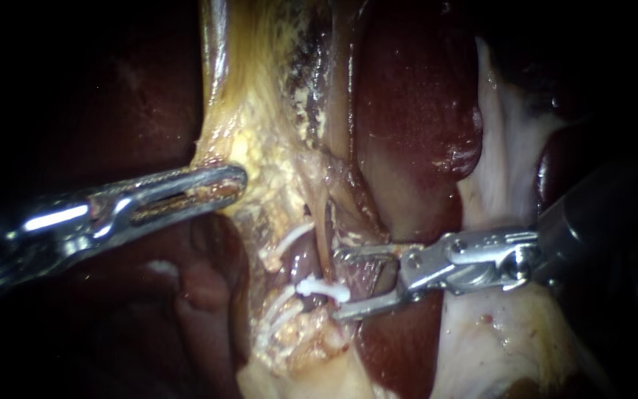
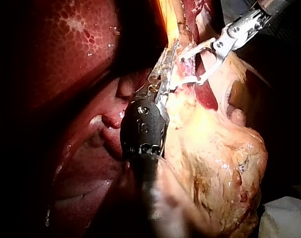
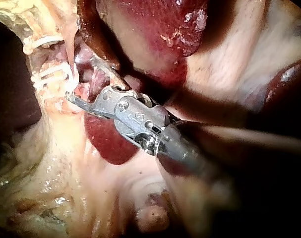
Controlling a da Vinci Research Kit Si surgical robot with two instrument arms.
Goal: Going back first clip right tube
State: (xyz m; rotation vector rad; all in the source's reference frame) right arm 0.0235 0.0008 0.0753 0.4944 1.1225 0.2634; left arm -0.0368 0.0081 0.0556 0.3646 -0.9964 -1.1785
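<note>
Left instrument (image 1: 238, 179) clamps yellow fatty tissue (image 1: 260, 148); its shaft fades into dark.
Right instrument (image 1: 341, 285) jaws stand apart just beside white clip (image 1: 324, 288) on a half-hidden tube (image 1: 304, 262), liver (image 1: 407, 111) behind.

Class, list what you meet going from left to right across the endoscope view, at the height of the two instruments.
Left instrument → yellow fatty tissue → white clip → right instrument, jaws open.
</note>
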